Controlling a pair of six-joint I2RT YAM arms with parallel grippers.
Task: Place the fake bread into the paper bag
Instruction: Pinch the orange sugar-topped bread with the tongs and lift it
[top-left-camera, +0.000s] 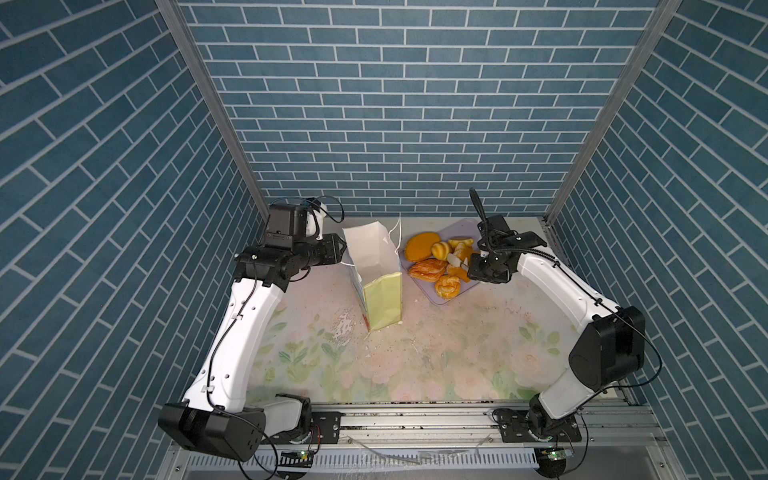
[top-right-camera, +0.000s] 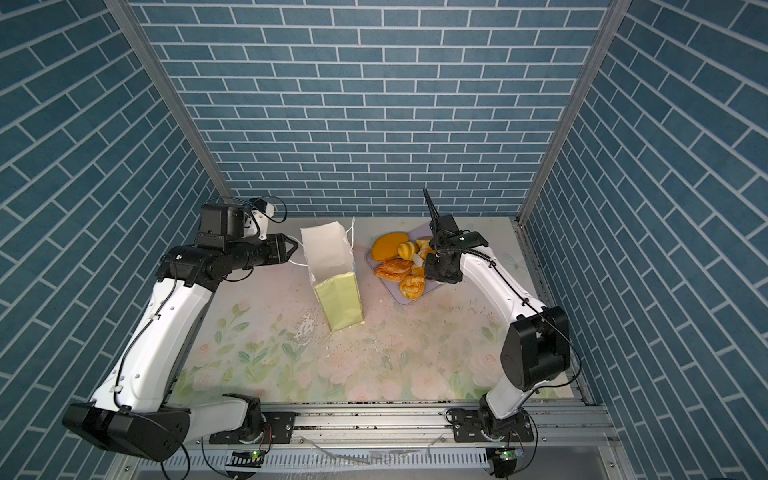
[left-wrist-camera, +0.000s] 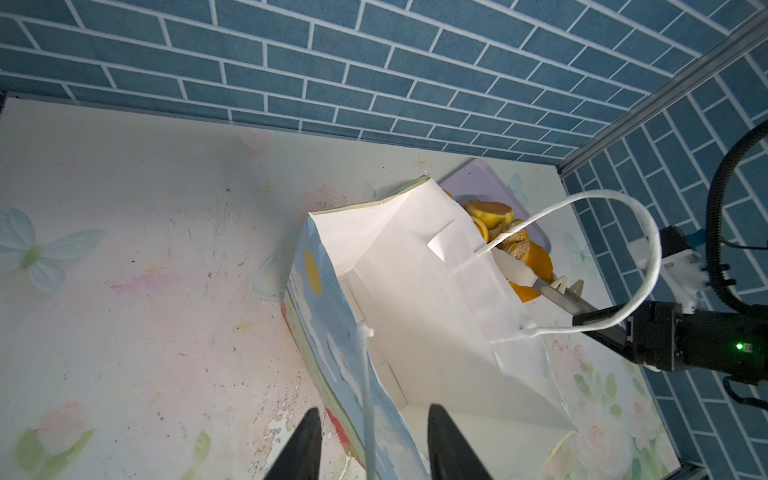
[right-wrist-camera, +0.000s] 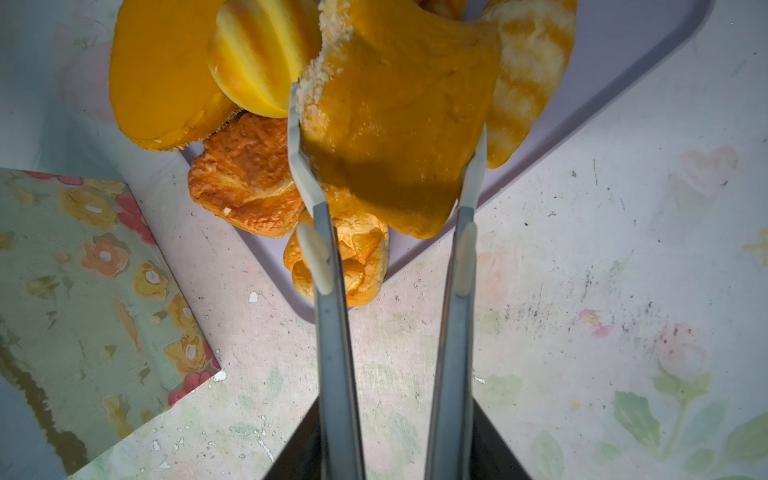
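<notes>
Pick step, probably: right gripper (right-wrist-camera: 397, 419) clamps tongs (right-wrist-camera: 332, 332) pinching blocky loaf (right-wrist-camera: 395, 124) beside paper bag (top-left-camera: 374, 257). Left gripper (left-wrist-camera: 374, 411) jaws apart at bag's handle (left-wrist-camera: 365, 395). Next: lift over bag mouth, release.

Lilac tray (right-wrist-camera: 602, 83) just right of centre on the floral tabletop (top-left-camera: 415, 365), metal tongs (right-wrist-camera: 332, 332) over it. Scuffs & white flakes (top-left-camera: 345, 330) mid-table. Blue brick-print walls (top-left-camera: 374, 104) all round, alu rail (top-left-camera: 415, 419) up front.

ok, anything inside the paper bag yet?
No bread visible inside the paper bag, only white lining. Its floor is partly hidden by its own walls. The fake bread is all at the lilac tray.
</notes>
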